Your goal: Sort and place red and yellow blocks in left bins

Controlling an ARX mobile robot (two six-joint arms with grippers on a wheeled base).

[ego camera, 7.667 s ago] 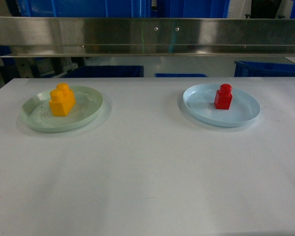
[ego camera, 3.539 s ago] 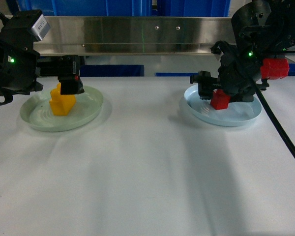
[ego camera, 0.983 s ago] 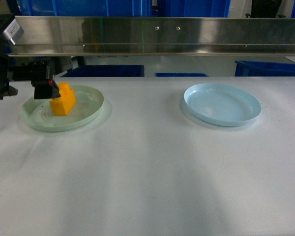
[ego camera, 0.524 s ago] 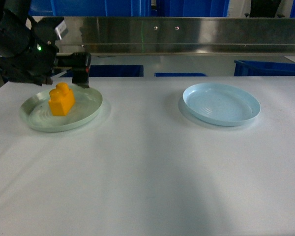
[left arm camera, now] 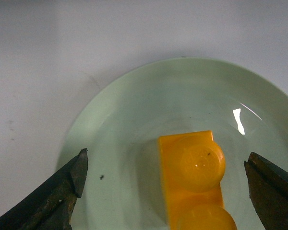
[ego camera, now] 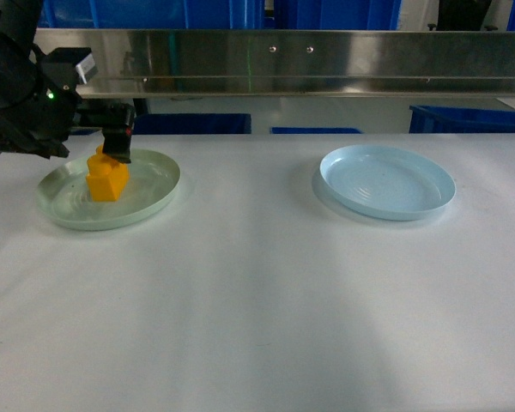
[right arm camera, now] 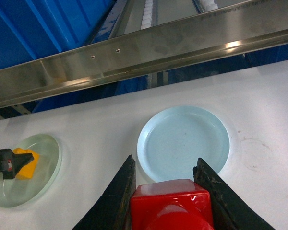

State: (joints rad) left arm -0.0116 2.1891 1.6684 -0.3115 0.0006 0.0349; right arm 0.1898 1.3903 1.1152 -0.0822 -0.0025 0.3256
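The red block (right arm camera: 172, 203) has left the blue plate (ego camera: 387, 182), now clamped in the raised right gripper (right arm camera: 169, 191), while the left gripper (ego camera: 117, 146) has come down, spread, over the yellow block (ego camera: 108, 178).

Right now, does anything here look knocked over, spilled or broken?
Nothing stands out. The stepped orange-yellow toy brick sits upright on the pale green round plate, the pale blue round plate lies flat and bare, and nothing is spilled.

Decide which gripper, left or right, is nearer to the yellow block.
Left. The left gripper is open directly over the yellow block on the green plate; the right gripper holds the red block raised above the table, away from it.
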